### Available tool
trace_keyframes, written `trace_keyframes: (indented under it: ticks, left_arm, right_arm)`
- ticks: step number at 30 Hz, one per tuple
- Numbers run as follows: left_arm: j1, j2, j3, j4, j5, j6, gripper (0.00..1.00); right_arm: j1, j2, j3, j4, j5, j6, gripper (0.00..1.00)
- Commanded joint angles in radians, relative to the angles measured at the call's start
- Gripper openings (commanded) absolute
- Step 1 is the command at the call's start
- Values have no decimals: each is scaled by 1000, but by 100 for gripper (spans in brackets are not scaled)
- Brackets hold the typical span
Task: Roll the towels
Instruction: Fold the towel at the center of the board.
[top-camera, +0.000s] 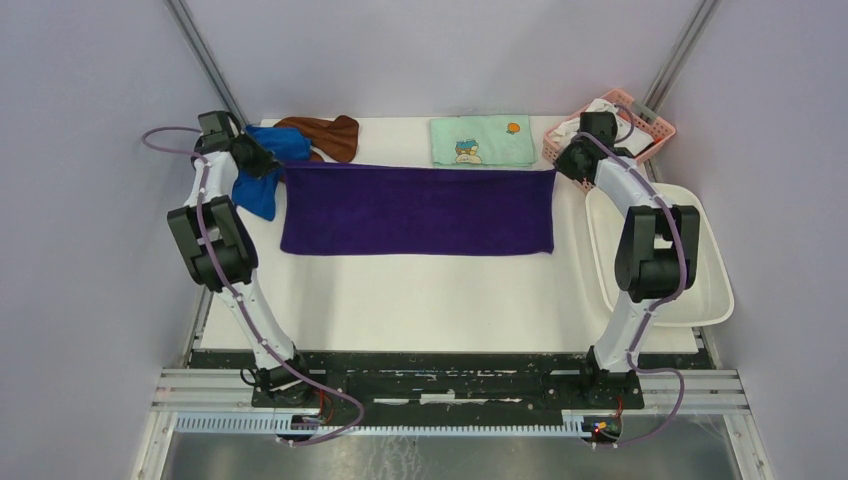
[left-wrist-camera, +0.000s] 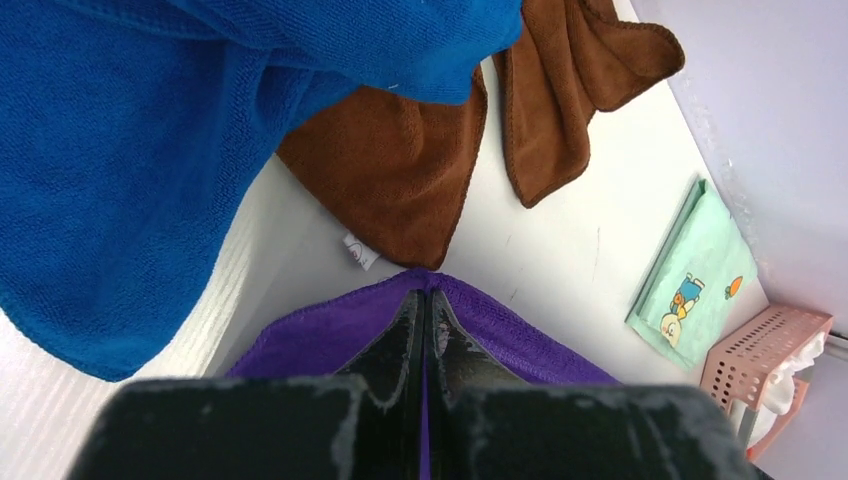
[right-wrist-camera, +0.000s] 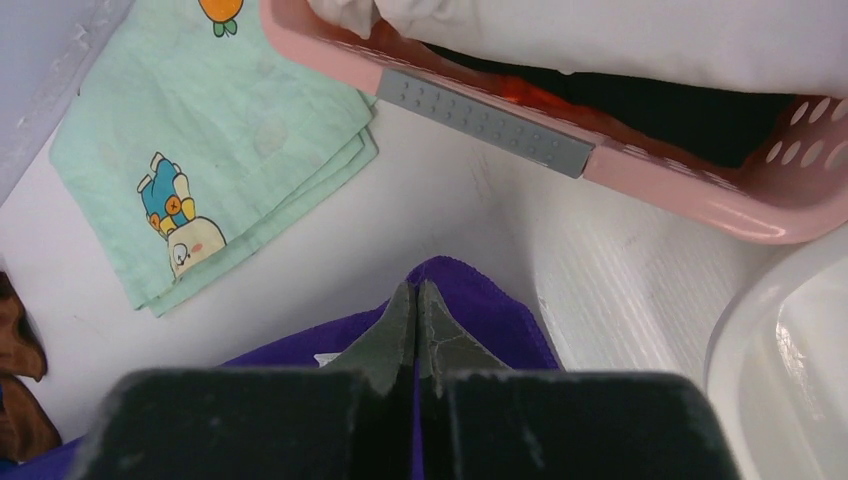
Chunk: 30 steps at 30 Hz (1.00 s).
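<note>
White table (top-camera: 440, 290) | purple towel (top-camera: 418, 210) mid-table, far edge lifted | L gripper (left-wrist-camera: 425, 297) pinching its far-left corner | R gripper (right-wrist-camera: 416, 292) pinching far-right corner

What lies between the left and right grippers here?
The dark purple towel, its far edge running from the left gripper to the right gripper, each shut on a corner. Seen in the top view.

Pale lilac walls (top-camera: 90, 150) enclose an evenly lit white table (top-camera: 420, 300).
</note>
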Motion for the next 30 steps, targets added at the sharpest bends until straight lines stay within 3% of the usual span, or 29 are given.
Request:
trace_keyframes:
  ticks: [1, 15, 30]
  left_arm:
    - [7, 4, 37, 29, 24, -41, 3]
    - [55, -128, -199, -27, -38, 45, 3]
    - [81, -248, -456, -41, -90, 124, 3]
  right_arm:
    - [-30, 4, 37, 64, -24, 8, 0]
    - [-40, -110, -118, -61, -134, 9, 0]
    - [-43, -271, -382, -112, -121, -4, 0]
